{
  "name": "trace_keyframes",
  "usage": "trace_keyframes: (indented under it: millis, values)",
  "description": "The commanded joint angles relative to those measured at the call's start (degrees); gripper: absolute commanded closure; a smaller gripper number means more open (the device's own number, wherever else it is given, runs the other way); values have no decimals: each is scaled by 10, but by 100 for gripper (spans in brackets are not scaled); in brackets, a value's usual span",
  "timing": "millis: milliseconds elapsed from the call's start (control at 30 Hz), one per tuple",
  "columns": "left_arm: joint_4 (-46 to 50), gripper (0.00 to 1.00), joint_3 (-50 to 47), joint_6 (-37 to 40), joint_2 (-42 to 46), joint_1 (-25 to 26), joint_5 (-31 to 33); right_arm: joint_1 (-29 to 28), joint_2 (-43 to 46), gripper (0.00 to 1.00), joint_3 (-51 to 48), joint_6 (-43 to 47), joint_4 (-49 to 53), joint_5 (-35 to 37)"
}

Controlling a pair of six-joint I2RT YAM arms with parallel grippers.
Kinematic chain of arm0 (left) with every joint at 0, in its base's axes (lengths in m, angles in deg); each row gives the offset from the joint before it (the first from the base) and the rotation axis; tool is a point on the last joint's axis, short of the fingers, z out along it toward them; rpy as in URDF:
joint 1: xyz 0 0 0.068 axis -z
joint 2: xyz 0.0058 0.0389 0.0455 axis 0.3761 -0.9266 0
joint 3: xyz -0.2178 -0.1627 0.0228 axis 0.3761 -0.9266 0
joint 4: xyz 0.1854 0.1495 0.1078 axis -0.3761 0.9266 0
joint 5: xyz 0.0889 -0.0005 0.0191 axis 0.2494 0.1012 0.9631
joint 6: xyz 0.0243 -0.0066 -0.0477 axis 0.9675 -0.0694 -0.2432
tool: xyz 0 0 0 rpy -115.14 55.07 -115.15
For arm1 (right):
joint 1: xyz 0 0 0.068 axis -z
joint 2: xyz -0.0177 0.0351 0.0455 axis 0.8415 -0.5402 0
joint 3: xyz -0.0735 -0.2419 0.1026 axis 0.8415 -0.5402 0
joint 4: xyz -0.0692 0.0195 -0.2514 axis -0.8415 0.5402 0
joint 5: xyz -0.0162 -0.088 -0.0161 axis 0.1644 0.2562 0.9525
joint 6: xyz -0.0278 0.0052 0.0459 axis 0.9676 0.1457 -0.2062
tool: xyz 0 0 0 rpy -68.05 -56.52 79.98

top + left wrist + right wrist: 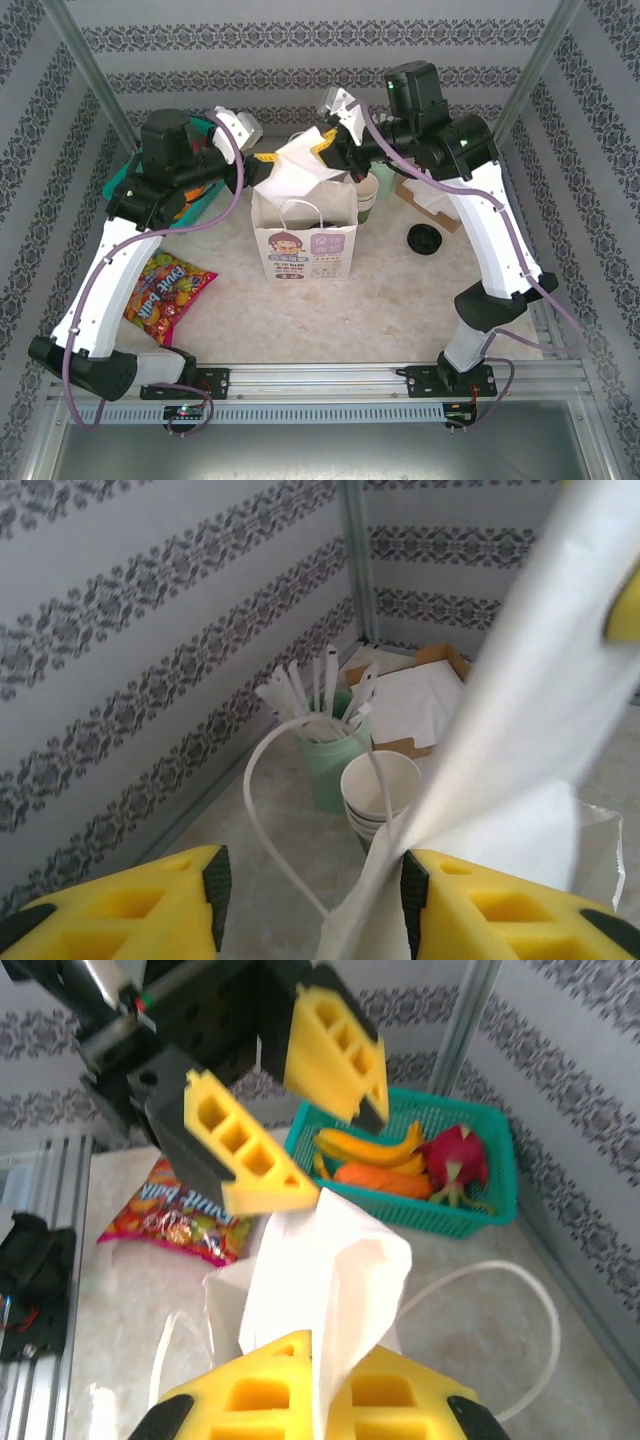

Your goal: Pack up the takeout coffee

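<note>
Status: packing not yet accomplished. The takeout coffee (423, 240) is already inside the bag; a loose round black plastic lid sits on the pale stone-patterned worktop (400, 300) to the right of the white printed paper bag (305, 245), apart from it and touched by neither arm. The bag stands upright at centre with its mouth open. The right gripper (325, 1355) is clenched on a fold of a white napkin above the bag, the paper pinched between its yellow fingers. The left gripper (335, 1155) is released, jaws parted, at the opposite side of the napkin; the paper edge lies beside one finger but is not pinched. A stack of lidless cream cups (366, 195) stands just behind the bag's right corner. Assessment: the step in hand is handling the napkin to put it in the bag. Remaining are lowering the napkin into the bag and releasing it. Risk noted: with neither side of the rim held, the mouth may sag closed.
</note>
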Motion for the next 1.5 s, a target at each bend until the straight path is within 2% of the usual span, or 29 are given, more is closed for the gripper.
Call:
trace_keyframes:
  millis: [0, 33, 100, 167, 267, 333, 400, 533, 667, 800, 967, 1267, 1467]
  values:
    - [-63, 45, -35, -56, 36, 5, 51, -12, -16, 100, 27, 48, 90, 6]
    - [-72, 43, -45, -73, 44, 5, 63, -17, -22, 100, 32, 43, 99, 23]
    - [-88, 30, -61, -124, 58, 5, 116, -30, -35, 100, 48, 33, 121, 60]
    - [-98, 14, -76, -201, 70, 5, 195, -46, -49, 100, 64, 14, 140, 101]
    - [-55, 1, -79, -288, 81, 5, 299, -69, -76, 100, 98, -36, 166, 151]
    - [-16, 1, -80, -334, 86, 6, 361, -84, -94, 100, 121, -72, 181, 191]
    - [22, 0, -81, -354, 88, 5, 388, -92, -101, 100, 124, -99, 174, 228]
    - [91, 0, -84, -400, 79, 5, 444, -93, -113, 100, 131, -153, 151, 245]
    - [137, 0, -119, -485, 63, 5, 497, -94, -139, 100, 150, -258, 130, 246]
    - [168, 0, -148, -548, 45, 5, 511, -110, -157, 100, 139, -328, 113, 250]
    - [153, 0, -188, -589, 36, 5, 473, -137, -178, 100, 136, -352, 110, 244]
    - [112, 1, -204, -596, 4, 6, 385, -146, -207, 100, 117, -385, 109, 244]
    - [101, 0, -199, -590, -6, 5, 386, -147, -227, 98, 101, -391, 101, 234]
